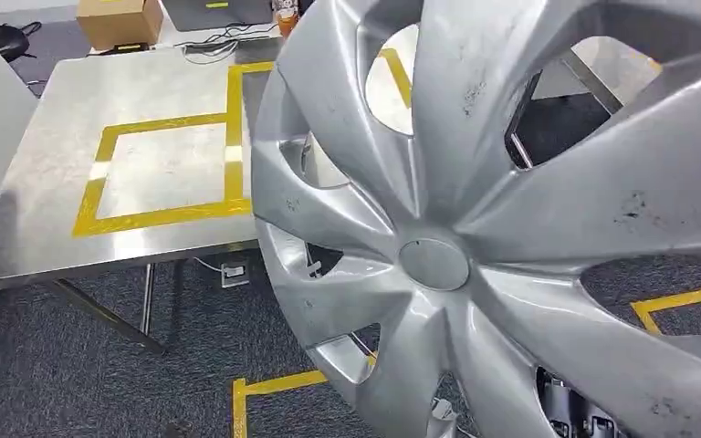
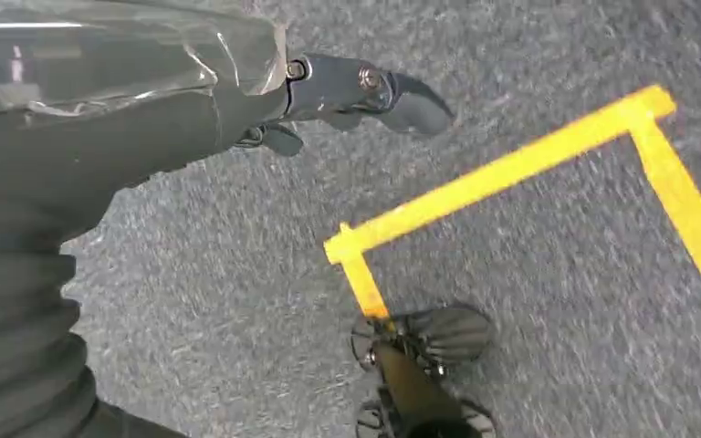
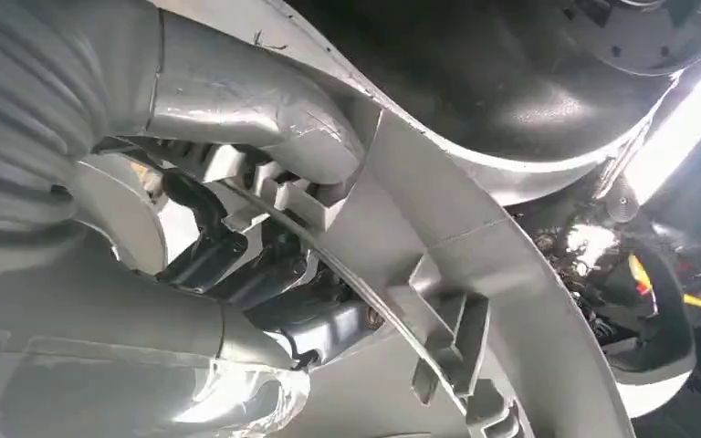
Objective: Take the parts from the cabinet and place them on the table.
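Observation:
A big silver wheel cover with broad spokes is held up close in the head view, tilted, hiding the right half of the scene. In the right wrist view my right hand grips it from behind, dark fingers hooked over the ribbed inner rim of the wheel cover. The steel table stands ahead on the left, with a yellow taped rectangle on its top. My left hand hangs over the grey carpet with its fingers apart and nothing in it.
A cardboard box and cables lie beyond the table's far edge. Yellow tape lines mark the carpet in front of the table, and a taped corner lies below the left hand. The table's legs slant down under its near edge.

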Robot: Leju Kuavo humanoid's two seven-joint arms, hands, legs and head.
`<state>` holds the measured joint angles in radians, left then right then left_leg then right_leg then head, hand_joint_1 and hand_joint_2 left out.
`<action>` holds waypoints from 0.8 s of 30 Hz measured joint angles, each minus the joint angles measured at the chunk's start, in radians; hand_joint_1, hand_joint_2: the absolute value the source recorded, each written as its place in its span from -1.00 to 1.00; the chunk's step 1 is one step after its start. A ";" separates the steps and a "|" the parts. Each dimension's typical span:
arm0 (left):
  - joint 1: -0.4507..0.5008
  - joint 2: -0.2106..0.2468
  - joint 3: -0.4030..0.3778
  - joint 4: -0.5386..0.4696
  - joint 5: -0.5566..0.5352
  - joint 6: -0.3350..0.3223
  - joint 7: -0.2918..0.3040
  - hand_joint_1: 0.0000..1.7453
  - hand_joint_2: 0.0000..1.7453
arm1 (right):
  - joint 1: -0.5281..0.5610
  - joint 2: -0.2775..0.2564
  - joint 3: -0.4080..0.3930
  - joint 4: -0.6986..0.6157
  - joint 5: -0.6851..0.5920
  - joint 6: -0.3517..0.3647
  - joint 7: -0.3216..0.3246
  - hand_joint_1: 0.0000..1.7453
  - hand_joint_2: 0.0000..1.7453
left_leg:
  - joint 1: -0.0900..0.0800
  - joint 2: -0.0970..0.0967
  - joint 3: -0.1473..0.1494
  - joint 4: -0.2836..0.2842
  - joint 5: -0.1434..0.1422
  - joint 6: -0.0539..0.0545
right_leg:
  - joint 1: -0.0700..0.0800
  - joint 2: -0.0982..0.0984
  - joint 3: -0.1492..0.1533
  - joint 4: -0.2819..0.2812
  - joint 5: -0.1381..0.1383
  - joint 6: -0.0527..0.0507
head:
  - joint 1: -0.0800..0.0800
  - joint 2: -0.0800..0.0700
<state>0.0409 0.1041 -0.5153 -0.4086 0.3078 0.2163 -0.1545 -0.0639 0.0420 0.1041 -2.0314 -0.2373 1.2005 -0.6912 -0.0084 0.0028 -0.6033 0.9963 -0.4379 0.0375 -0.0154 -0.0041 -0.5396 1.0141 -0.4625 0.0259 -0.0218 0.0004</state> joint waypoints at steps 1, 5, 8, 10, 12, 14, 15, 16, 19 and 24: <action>0.003 0.001 0.001 -0.002 0.000 0.002 0.000 -1.00 1.00 | -0.001 -0.002 0.000 -0.001 0.000 -0.002 0.000 1.00 1.00 | 0.002 -0.005 0.021 -0.009 0.002 0.007 | 0.000 -0.002 0.005 0.001 -0.001 0.000 | 0.001 0.000; 0.009 0.000 0.003 -0.011 0.000 0.006 -0.001 -1.00 1.00 | -0.002 -0.010 0.001 -0.007 0.002 -0.011 0.000 1.00 1.00 | 0.007 -0.010 0.049 -0.020 -0.002 0.017 | -0.002 0.002 -0.114 0.215 -0.099 -0.011 | 0.005 0.000; 0.017 0.000 0.003 -0.014 0.000 0.006 -0.001 -1.00 1.00 | 0.003 -0.015 0.002 -0.007 0.004 -0.013 0.000 1.00 1.00 | 0.005 -0.017 0.059 -0.019 -0.014 0.014 | -0.003 0.001 -0.175 0.263 -0.089 0.007 | 0.005 0.000; 0.019 -0.001 0.003 -0.015 0.000 0.006 -0.001 -1.00 1.00 | 0.003 -0.017 0.002 -0.008 0.004 -0.013 0.000 1.00 1.00 | 0.006 -0.022 0.078 -0.018 -0.026 0.009 | -0.003 0.001 -0.113 0.100 -0.003 0.025 | 0.005 0.000; 0.018 -0.002 0.003 -0.017 0.000 0.006 -0.001 -1.00 1.00 | 0.004 -0.018 0.003 -0.008 0.004 -0.014 0.000 1.00 1.00 | 0.000 -0.025 0.091 -0.011 -0.042 -0.002 | 0.001 0.001 -0.074 -0.015 0.037 0.011 | 0.005 0.000; 0.022 -0.002 0.004 -0.021 0.000 0.007 0.001 -1.00 1.00 | 0.004 -0.019 0.005 -0.010 0.005 -0.016 0.000 1.00 1.00 | 0.000 -0.025 0.084 -0.013 -0.053 -0.016 | 0.006 0.002 -0.064 -0.016 0.035 -0.020 | 0.003 0.000; 0.024 -0.002 0.004 -0.023 0.000 0.009 0.001 -1.00 1.00 | 0.004 -0.019 0.006 -0.012 0.006 -0.017 0.000 1.00 1.00 | 0.000 -0.024 0.090 0.001 -0.050 -0.020 | 0.006 0.004 -0.065 -0.018 0.033 -0.029 | 0.006 0.000; 0.025 0.001 0.005 -0.024 0.000 0.010 0.001 -1.00 1.00 | 0.005 -0.019 0.008 -0.013 0.006 -0.019 0.000 1.00 1.00 | 0.001 -0.025 0.094 0.001 -0.058 -0.024 | -0.003 0.006 -0.052 -0.017 0.031 -0.033 | 0.003 0.000; 0.027 0.002 0.008 -0.032 0.000 0.015 0.002 -1.00 1.00 | 0.003 -0.018 0.015 -0.018 0.006 -0.023 0.000 1.00 1.00 | 0.009 -0.015 0.018 0.141 -0.092 -0.042 | -0.003 0.004 -0.028 -0.019 0.018 -0.048 | 0.000 0.000; 0.037 -0.001 0.009 -0.040 -0.003 0.021 0.010 -1.00 1.00 | 0.005 -0.018 0.018 -0.019 0.007 -0.026 0.000 1.00 1.00 | 0.018 -0.014 -0.114 0.241 -0.093 -0.049 | 0.000 0.009 0.004 -0.019 -0.013 -0.046 | 0.000 0.000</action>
<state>0.0775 0.1034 -0.5062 -0.4482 0.3044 0.2369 -0.1446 -0.0588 0.0240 0.1217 -2.0500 -0.2308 1.1746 -0.6912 0.0096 -0.0111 -0.7171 1.2370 -0.5313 -0.0110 -0.0149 0.0050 -0.5360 0.9949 -0.4758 -0.0203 -0.0214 0.0004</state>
